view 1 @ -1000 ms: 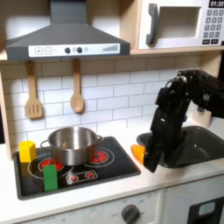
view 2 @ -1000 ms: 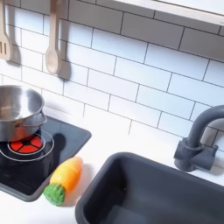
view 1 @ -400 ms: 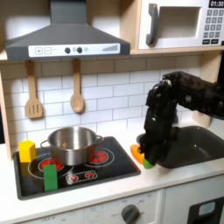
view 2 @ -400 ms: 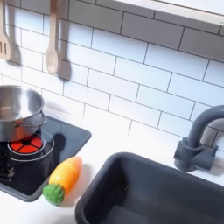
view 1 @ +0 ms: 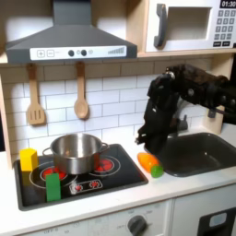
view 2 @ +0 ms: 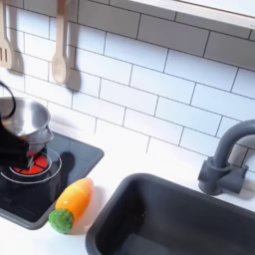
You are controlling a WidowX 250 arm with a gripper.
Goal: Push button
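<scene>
Toy kitchen. Black arm reaches in from the right of the first exterior view; tool (view 1: 145, 138) hangs mid-frame above the table (view 1: 184, 189), just right of the stove (view 1: 81, 177). Tool's spread can't be told; too dark and blurred. Stove buttons (view 1: 85, 184) sit at lower left of the frame, well apart from the tool, below and left of it. Steel pot (view 1: 76, 152) on the back burner. Toy carrot (view 1: 148, 163) lies just beneath the tool.
</scene>
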